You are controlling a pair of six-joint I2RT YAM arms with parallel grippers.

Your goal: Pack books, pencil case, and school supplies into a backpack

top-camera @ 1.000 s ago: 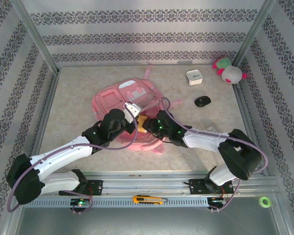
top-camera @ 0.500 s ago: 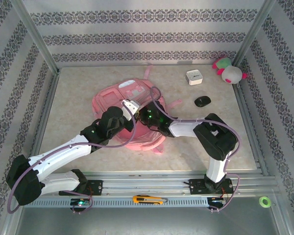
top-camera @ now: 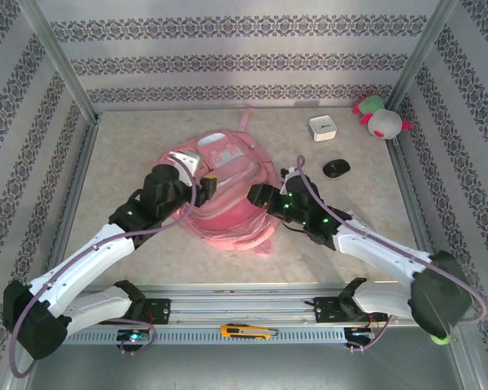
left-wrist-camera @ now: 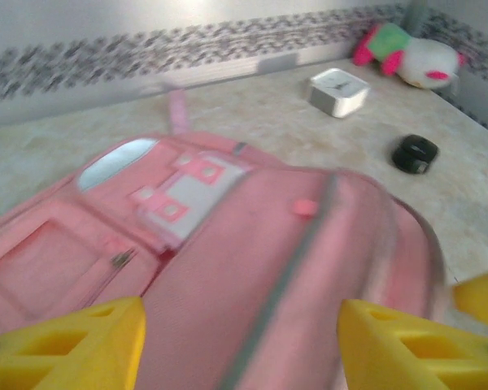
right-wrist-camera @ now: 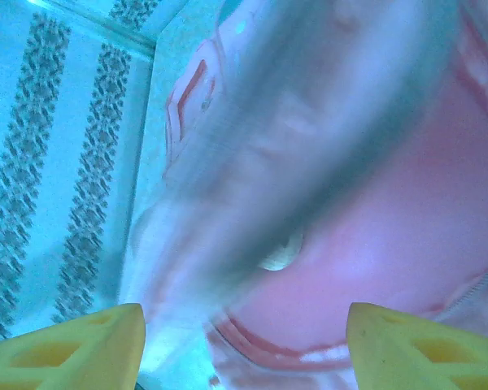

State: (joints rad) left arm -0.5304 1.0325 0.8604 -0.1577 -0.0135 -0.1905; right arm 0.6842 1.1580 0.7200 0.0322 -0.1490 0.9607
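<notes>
The pink backpack [top-camera: 228, 195] lies bulging in the middle of the table, its white patches [left-wrist-camera: 187, 191] facing up. My left gripper [top-camera: 205, 185] hangs at its left side, open. In the left wrist view its yellow fingertips [left-wrist-camera: 65, 345] stand wide apart over the pink fabric [left-wrist-camera: 252, 268] with nothing between them. My right gripper [top-camera: 259, 195] is at the backpack's right side, also open. The right wrist view shows its fingertips [right-wrist-camera: 423, 345] spread, with the blurred backpack [right-wrist-camera: 374, 244] close in front. Books, pencil case and school supplies are out of view.
A white cube clock [top-camera: 322, 128], a black mouse [top-camera: 336, 168] and a pink-and-green plush toy [top-camera: 380, 118] sit at the back right. A yellow box cutter [top-camera: 246, 331] lies on the front rail, and a green tape roll [top-camera: 440, 334] at the near right.
Both grippers have drawn back from the middle of the backpack to its two sides and opened. The backpack now lies rounder, with its top fabric no longer lifted.
</notes>
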